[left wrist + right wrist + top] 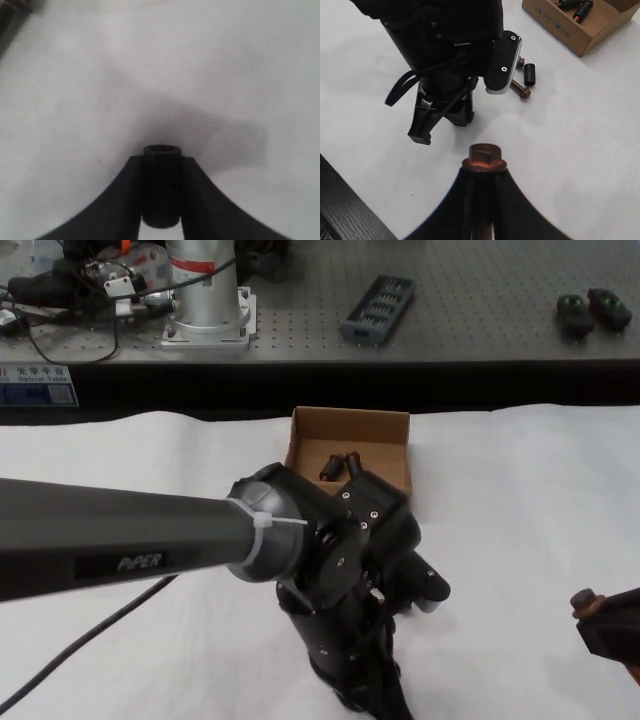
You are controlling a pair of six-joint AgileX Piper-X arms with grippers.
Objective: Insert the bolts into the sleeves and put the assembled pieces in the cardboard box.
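— Two parts are in hand. Our left gripper (161,164) is clamped on a black sleeve (161,195), both of its ends free of the fingers, above the white cloth (75,100). Our right gripper (484,175) pinches a bolt (484,156) by the shank, hex head standing proud.

— And the two are well apart. Where could we slip?

— At the mating, we reckon. If the bolt sits tilted in our fingers, its tip would catch the sleeve's rim rather than enter. The push could then twist either piece in its grip or knock it loose.

— We can't see the shank's tip, so we can't judge how straight it hangs.

— True. Our wrists are bulky too, and closing in, we might bump them together near the cardboard box (350,420).

— Which already holds two assembled pieces (340,464).

— Yes. A spare sleeve (530,74) and loose bolts (520,90) also lie on the cloth just beside our left wrist, and a low sweep could scatter them.
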